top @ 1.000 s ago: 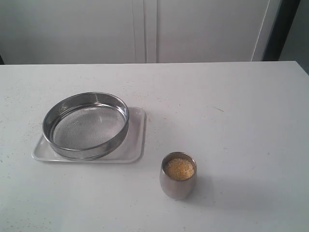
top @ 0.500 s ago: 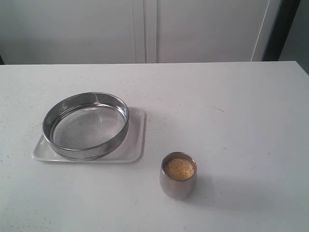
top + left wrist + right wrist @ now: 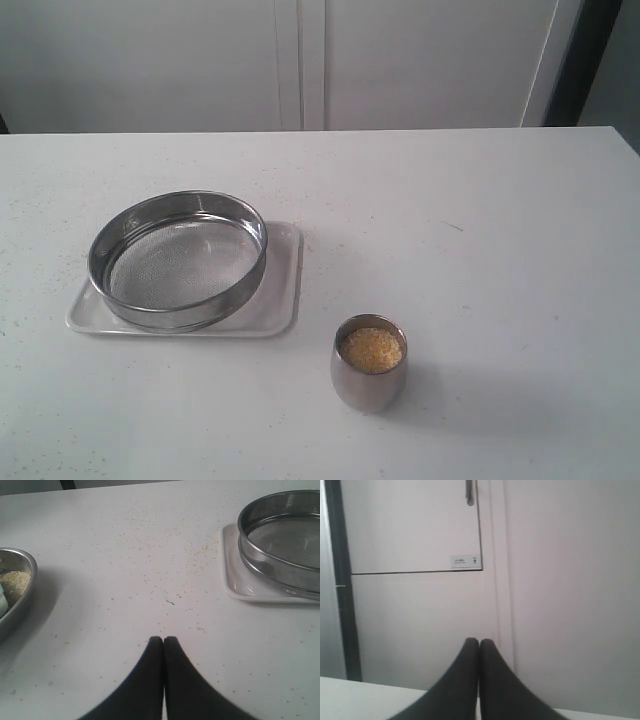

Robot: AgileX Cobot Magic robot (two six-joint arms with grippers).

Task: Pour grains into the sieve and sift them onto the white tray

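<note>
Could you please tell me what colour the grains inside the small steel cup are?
The loose grains are golden-yellow, best seen in the exterior view.

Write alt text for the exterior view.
A steel sieve, its mesh bare, sits on a white tray on a white table; right of it, nearer the camera, a small steel cup holds golden grains.

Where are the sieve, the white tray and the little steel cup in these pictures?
sieve (image 3: 180, 262), exterior view, middle of its mesh bottom.
white tray (image 3: 283, 285), exterior view, bare strip beside the sieve.
steel cup (image 3: 367, 390), exterior view, outer wall under the rim.
</note>
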